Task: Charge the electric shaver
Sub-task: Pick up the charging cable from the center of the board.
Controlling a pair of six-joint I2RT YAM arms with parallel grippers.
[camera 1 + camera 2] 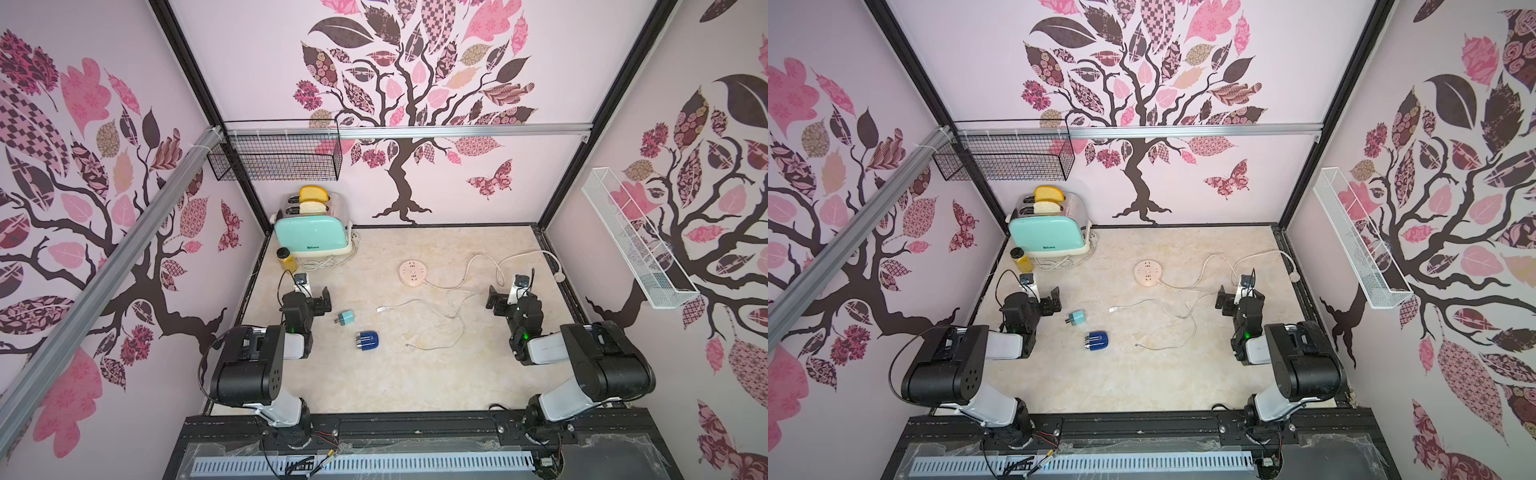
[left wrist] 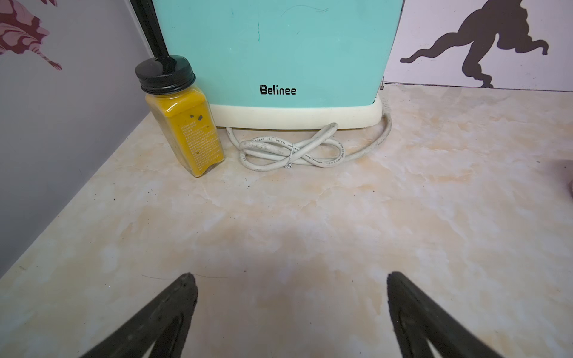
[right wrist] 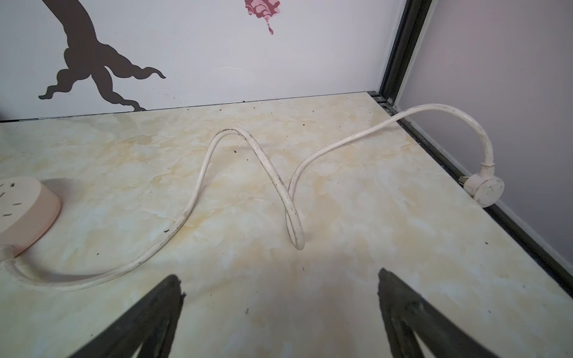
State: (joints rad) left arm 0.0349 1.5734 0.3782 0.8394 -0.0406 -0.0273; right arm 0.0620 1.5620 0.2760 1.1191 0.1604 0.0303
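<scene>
The electric shaver point(image 1: 367, 341) point(image 1: 1097, 339), dark blue with a silver head, lies on the marble table in both top views, between the two arms and nearer the left one. A teal plug adapter point(image 1: 345, 318) lies just behind it. A thin white cable point(image 1: 453, 316) winds across the middle, both ends loose. Farther back sits the round pale-pink socket hub point(image 1: 414, 272) point(image 3: 24, 210). My left gripper point(image 1: 311, 293) point(image 2: 291, 279) is open and empty, left of the adapter. My right gripper point(image 1: 509, 295) point(image 3: 279, 276) is open and empty, right of the cable.
A teal toaster point(image 1: 311, 232) point(image 2: 279, 46) with bread stands at the back left, its bundled cord point(image 2: 294, 152) and a yellow bottle point(image 2: 186, 130) in front of it. The hub's thick cord point(image 3: 198, 186) loops to a plug point(image 3: 485, 189) at the right wall. Wire baskets point(image 1: 274, 158) hang on the walls.
</scene>
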